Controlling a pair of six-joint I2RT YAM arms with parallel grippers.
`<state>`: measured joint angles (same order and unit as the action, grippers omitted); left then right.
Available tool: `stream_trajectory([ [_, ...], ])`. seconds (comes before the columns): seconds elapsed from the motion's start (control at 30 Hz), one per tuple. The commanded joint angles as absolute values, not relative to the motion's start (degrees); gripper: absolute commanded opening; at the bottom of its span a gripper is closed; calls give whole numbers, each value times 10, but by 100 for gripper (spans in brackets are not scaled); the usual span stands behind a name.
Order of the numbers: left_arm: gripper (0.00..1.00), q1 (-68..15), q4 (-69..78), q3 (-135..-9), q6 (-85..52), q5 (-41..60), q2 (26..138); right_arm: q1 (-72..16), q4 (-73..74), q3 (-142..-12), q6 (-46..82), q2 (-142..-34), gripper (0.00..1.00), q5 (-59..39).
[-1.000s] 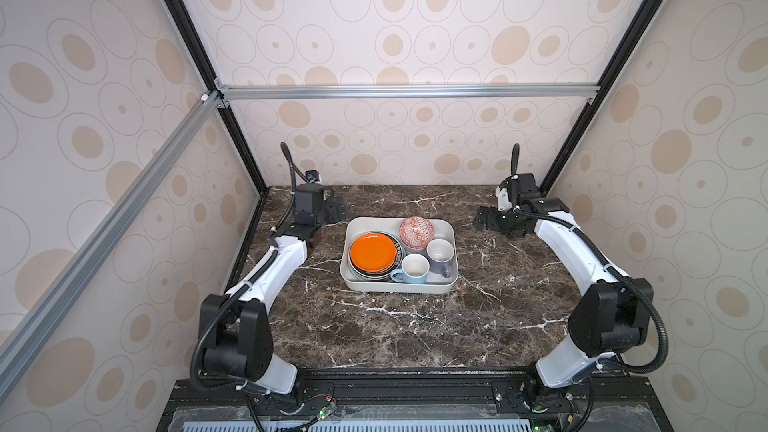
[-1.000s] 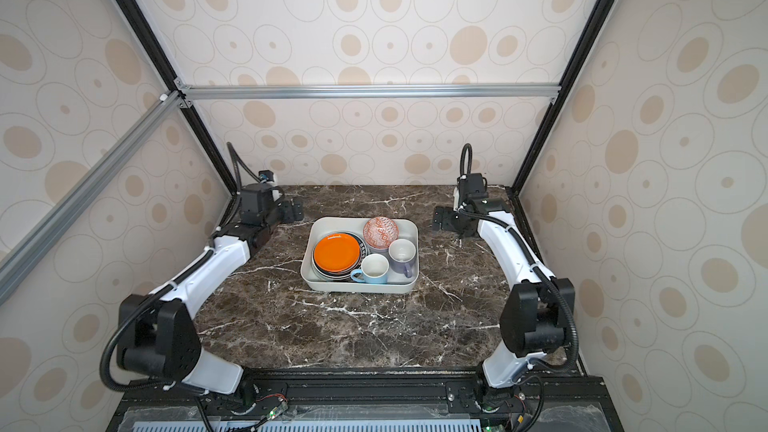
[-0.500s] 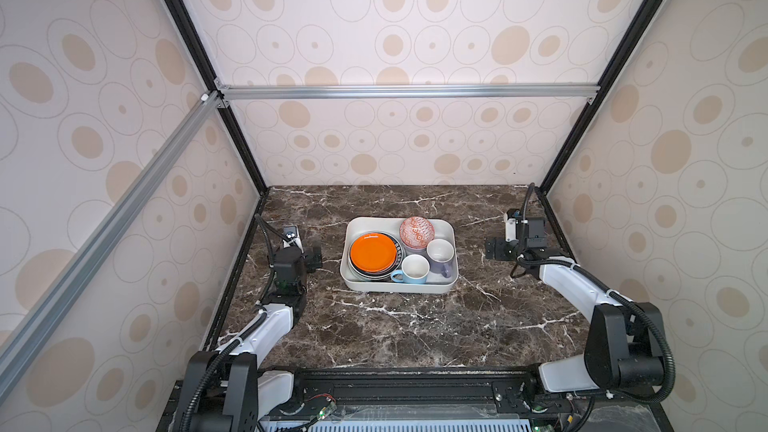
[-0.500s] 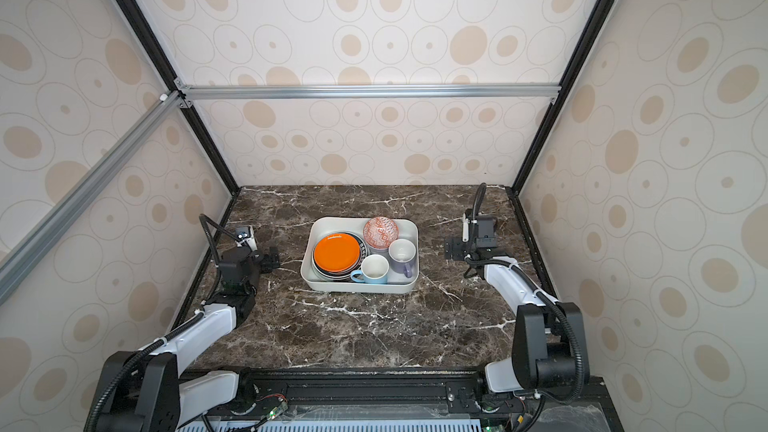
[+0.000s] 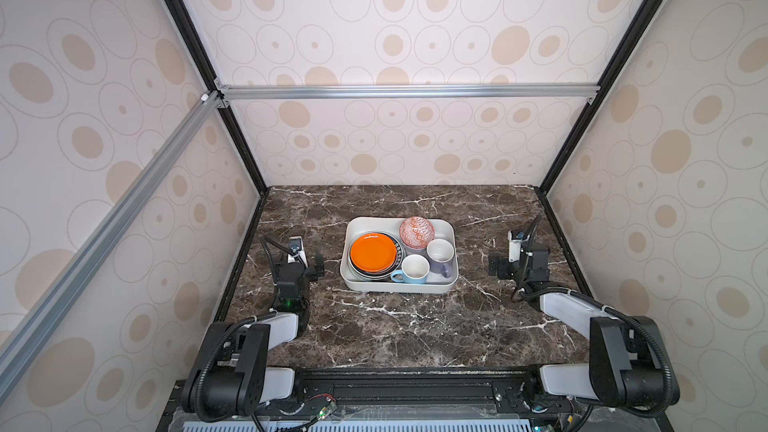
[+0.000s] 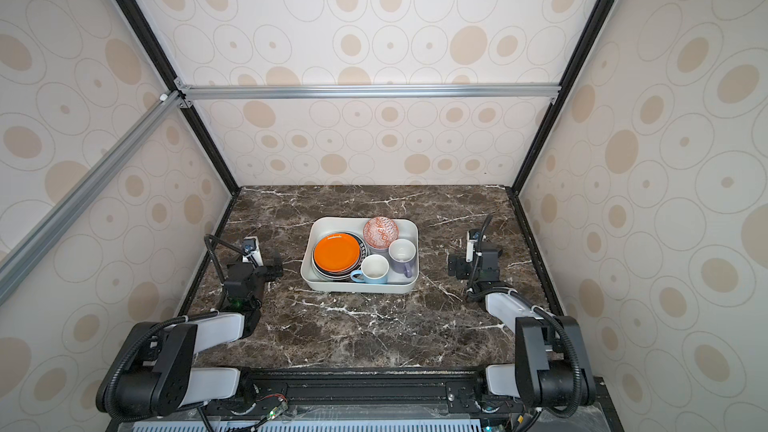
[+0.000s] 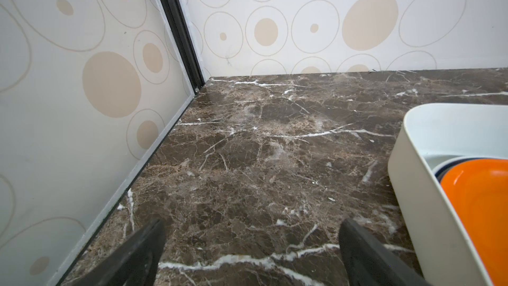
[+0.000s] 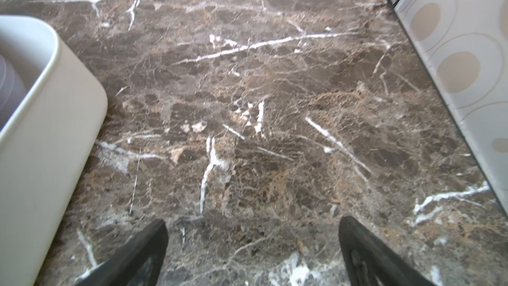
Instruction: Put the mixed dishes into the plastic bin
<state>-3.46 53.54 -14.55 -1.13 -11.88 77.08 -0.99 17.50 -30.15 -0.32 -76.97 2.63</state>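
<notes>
The white plastic bin [image 5: 399,286] [image 6: 357,286] sits mid-table in both top views and holds the mixed dishes. Inside are an orange plate [image 5: 372,252] on top of a stack, a red-patterned bowl [image 5: 417,232], a lavender mug [image 5: 440,255] and a light blue mug [image 5: 413,270]. My left gripper [image 5: 309,263] [image 7: 251,224] stands open over bare marble left of the bin [image 7: 409,177], holding nothing. My right gripper [image 5: 503,264] [image 8: 253,224] is open too, over bare marble right of the bin [image 8: 41,138].
Patterned walls close in the marble table [image 5: 399,326] on the left, back and right. A black frame post [image 7: 178,28] stands in the back left corner. Both arms are folded low near the table's front.
Both arms have drawn back from the far side of the table toward the front and folded down beside the bin. Both grippers stayed open. The dishes have not moved.
</notes>
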Motion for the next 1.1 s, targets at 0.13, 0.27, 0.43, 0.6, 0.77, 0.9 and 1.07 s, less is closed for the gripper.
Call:
stream_trajectory([
  [0.13, 99, -31, 743, -121, -14, -117, 847, 0, 318, -294, 18, -821, 100, 17],
  [0.27, 99, -31, 805, -112, 0, -86, 901, 0, 388, -284, 9, -875, 100, -2],
  [0.43, 99, -23, 774, -132, -6, -71, 907, -6, 463, -243, -15, -888, 100, -38],
  [0.6, 99, -21, 768, -134, -9, -68, 906, -8, 460, -244, -17, -886, 100, -35],
  [0.77, 99, -20, 771, -131, -7, -68, 904, -9, 447, -246, -17, -881, 100, -34],
  [0.9, 99, -21, 773, -131, -7, -68, 904, -9, 443, -247, -17, -879, 100, -34],
  [1.07, 99, -21, 773, -130, -7, -68, 904, -9, 444, -247, -16, -879, 100, -33],
])
